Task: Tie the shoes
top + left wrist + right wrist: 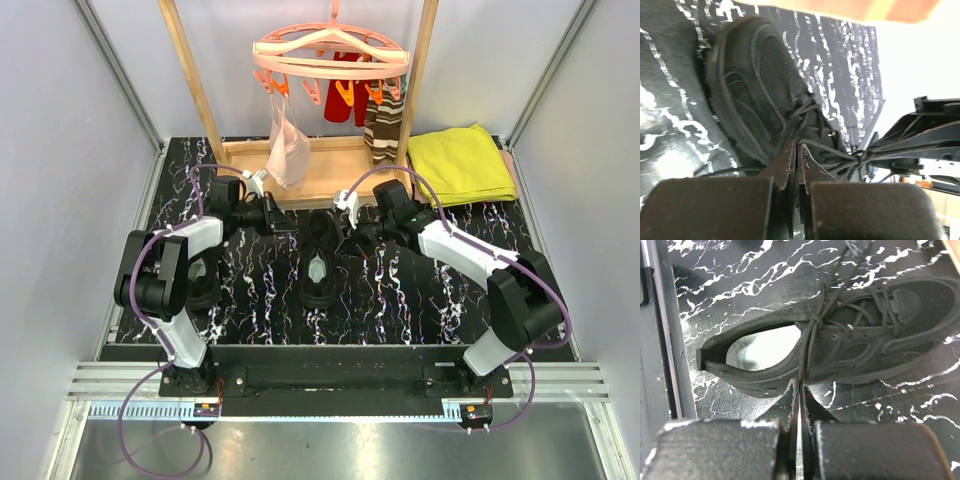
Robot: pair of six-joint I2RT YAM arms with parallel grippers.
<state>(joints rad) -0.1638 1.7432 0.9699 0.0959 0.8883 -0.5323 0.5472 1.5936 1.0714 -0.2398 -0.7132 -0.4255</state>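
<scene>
One black shoe with a pale insole lies mid-table, toe pointing away from the arm bases. My left gripper is beside its toe end on the left. In the left wrist view the left gripper is shut on a thin black lace that runs taut to a knot. My right gripper is on the shoe's right. In the right wrist view the right gripper is shut on a lace that rises to the knot over the shoe. A dark shape behind the left arm may be the second shoe.
A wooden rack stands at the back with a pink clip hanger carrying a pale cloth, red items and striped brown socks. A yellow towel lies at the back right. Grey walls close in both sides.
</scene>
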